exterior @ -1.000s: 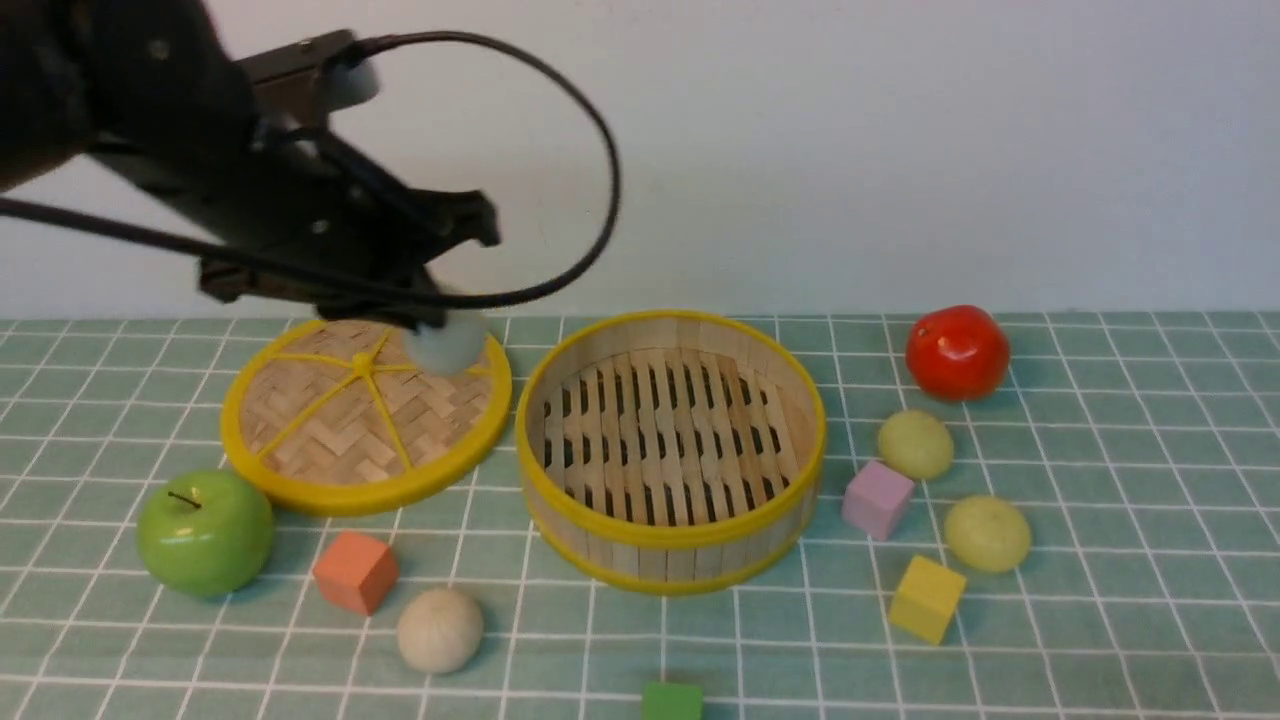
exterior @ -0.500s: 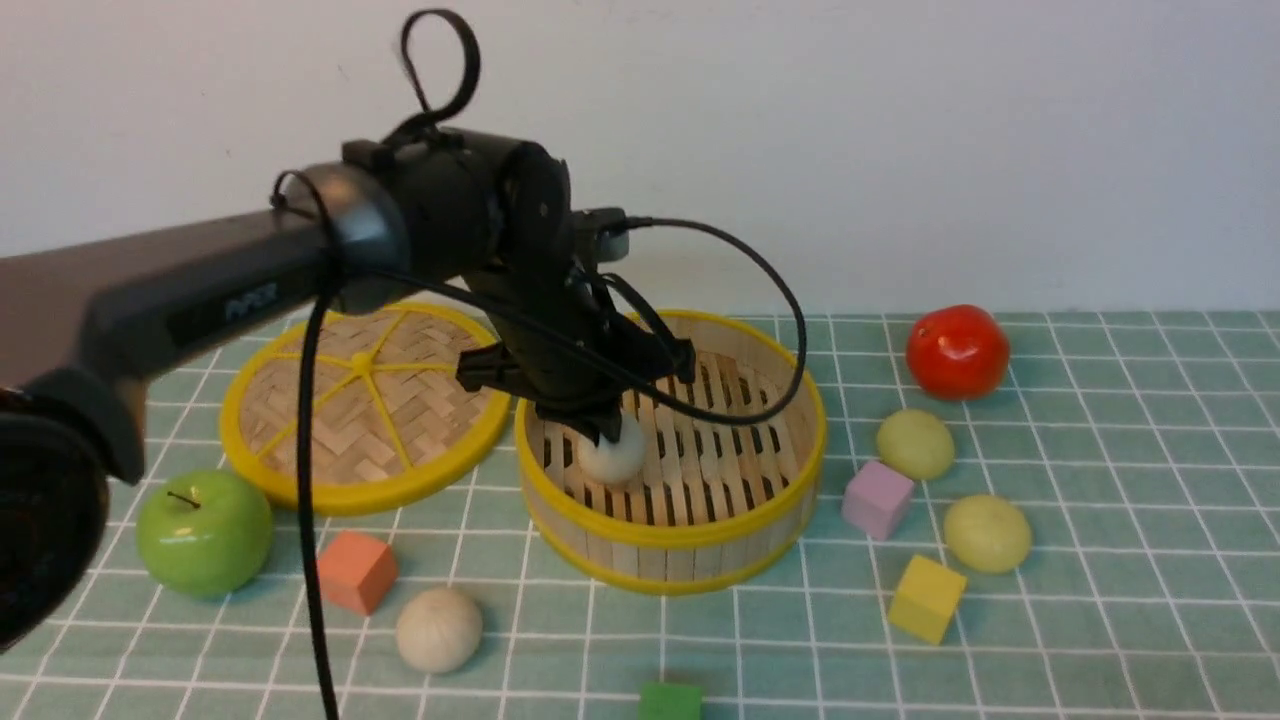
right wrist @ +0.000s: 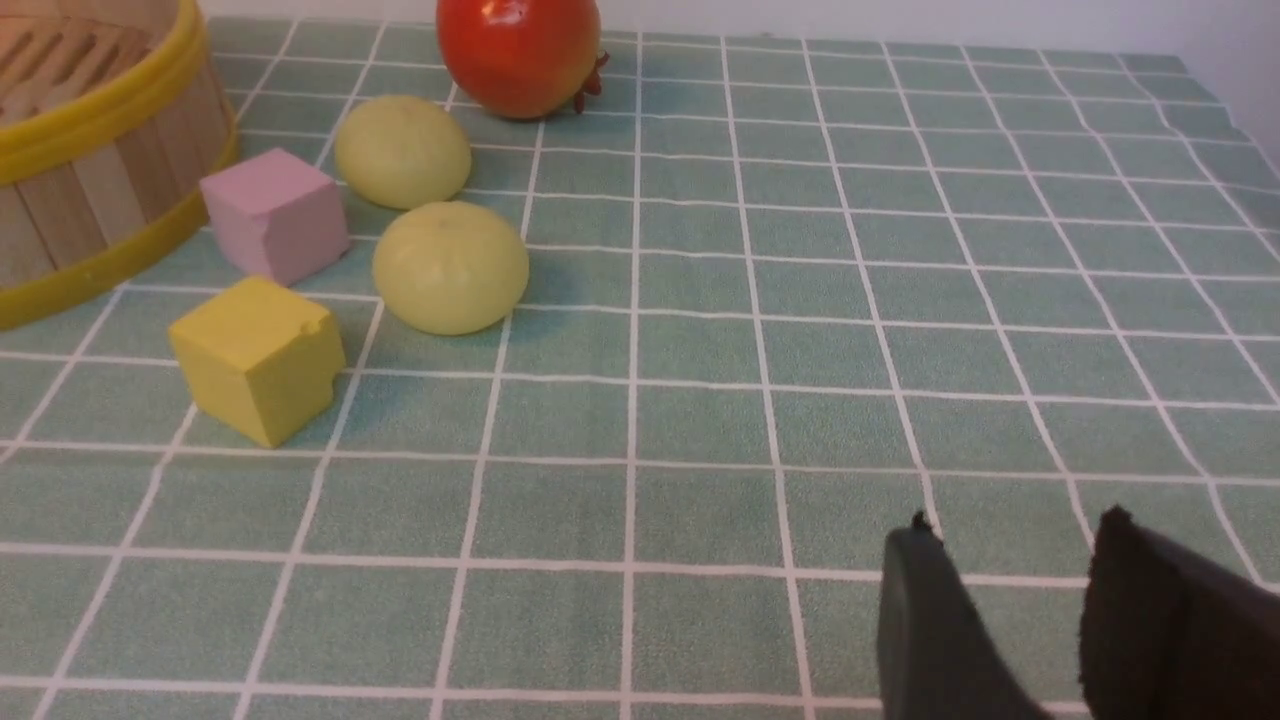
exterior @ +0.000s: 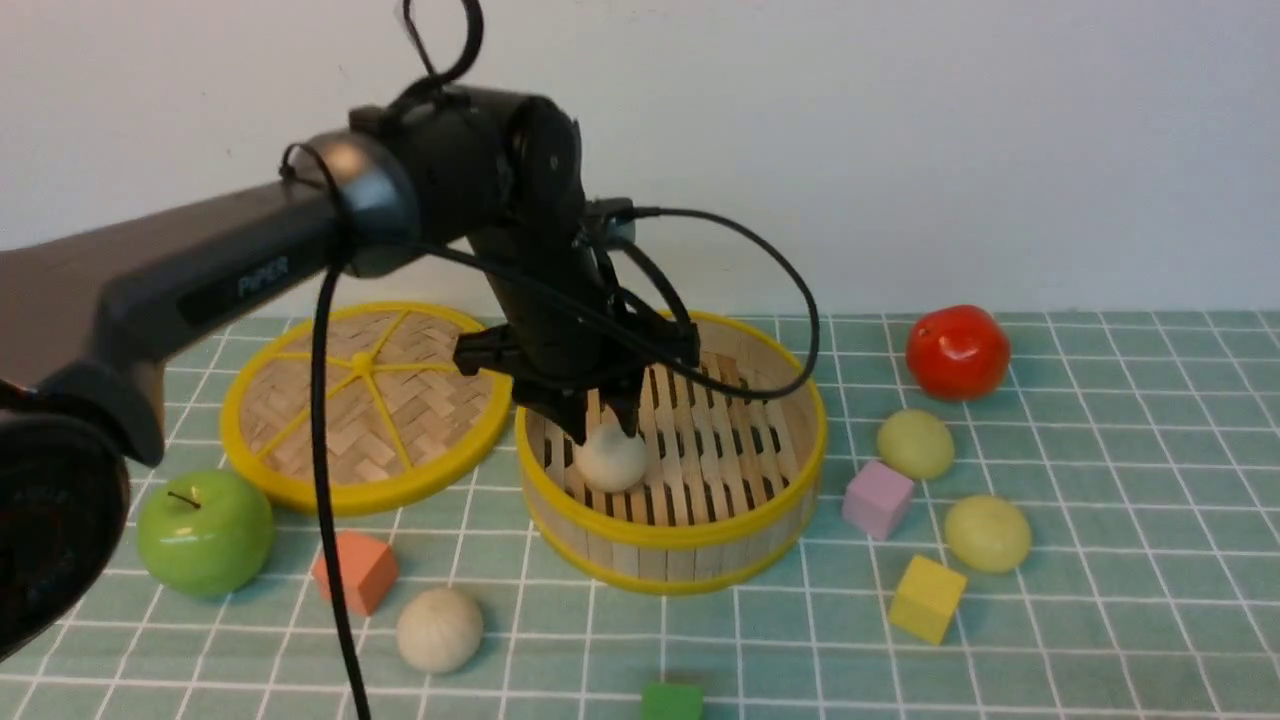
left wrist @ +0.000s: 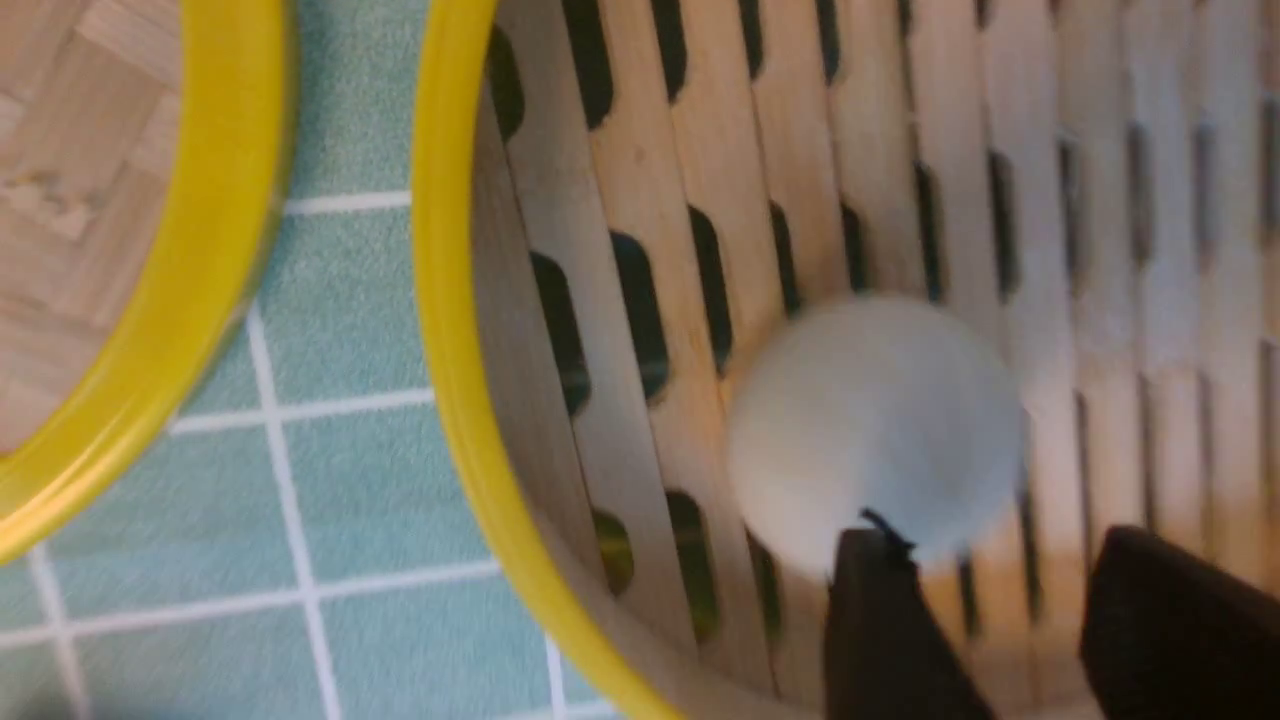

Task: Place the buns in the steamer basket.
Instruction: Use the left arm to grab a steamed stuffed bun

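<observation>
- "PIPER": pale capitals printed on the side of the long dark grey link of the left arm [exterior: 200,285], front view.
- Lettering runs along the link and tilts with it, rising toward the wrist end that carries the left gripper [exterior: 603,428].
- Only that one word; no number or logo legible beside it.
- Both wrist views: no readable text.

The green cube [exterior: 671,702] is cut by the front view's lower edge. The left arm [exterior: 200,280] hides part of the far rim of the steamer basket [exterior: 700,535]. In the left wrist view the white bun [left wrist: 878,430] is blurred, and only the fingertips of the left pincer [left wrist: 1000,570] show. The right pincer [right wrist: 1010,545] is cropped the same way in its own view, where the pomegranate [right wrist: 518,45] loses its top.
</observation>
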`<state>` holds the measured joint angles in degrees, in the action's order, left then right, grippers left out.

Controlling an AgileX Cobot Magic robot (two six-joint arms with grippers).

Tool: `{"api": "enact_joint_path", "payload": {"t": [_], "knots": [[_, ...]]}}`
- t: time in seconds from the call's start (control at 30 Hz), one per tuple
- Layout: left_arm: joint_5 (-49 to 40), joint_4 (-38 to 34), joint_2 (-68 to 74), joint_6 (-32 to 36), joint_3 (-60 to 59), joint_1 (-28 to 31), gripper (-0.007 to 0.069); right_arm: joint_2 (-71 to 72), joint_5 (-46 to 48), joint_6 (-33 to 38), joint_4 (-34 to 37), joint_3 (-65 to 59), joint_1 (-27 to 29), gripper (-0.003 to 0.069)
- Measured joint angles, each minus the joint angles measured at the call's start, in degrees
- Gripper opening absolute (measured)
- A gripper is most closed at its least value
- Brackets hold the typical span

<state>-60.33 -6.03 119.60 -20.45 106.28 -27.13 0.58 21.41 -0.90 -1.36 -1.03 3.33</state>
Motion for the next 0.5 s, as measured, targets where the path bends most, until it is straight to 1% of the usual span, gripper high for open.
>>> {"api": "enact_joint_path", "payload": {"t": [0.03,0.13,0.23,0.27,0.33,0.37,0.5], "knots": [[-2.2,0.7,-2.4,0.0,1.4,0.0,0.0372,0.0,0.0,0.0,0.0,0.0,0.0,0.0239],[-5.5,3.6,-8.1,0.0,2.4,0.0,0.0415,0.0,0.0,0.0,0.0,0.0,0.0,0.0239],[-8.8,7.0,-12.1,-0.1,2.5,0.0,0.0426,0.0,0.0,0.0,0.0,0.0,0.0,0.0239],[-10.0,9.2,-14.7,-0.5,2.5,0.0,0.0428,0.0,0.0,0.0,0.0,0.0,0.0,0.0239],[-10.4,11.1,-17.2,-1.2,2.0,0.0,0.0428,0.0,0.0,0.0,0.0,0.0,0.0,0.0239],[-10.5,13.2,-20.8,-2.0,0.2,0.0,0.0428,0.0,0.0,0.0,0.0,0.0,0.0,0.0239],[-10.5,14.5,-27.2,-3.4,-6.6,0.0,0.0428,0.0,0.0,0.0,0.0,0.0,0.0,0.0239]]}}
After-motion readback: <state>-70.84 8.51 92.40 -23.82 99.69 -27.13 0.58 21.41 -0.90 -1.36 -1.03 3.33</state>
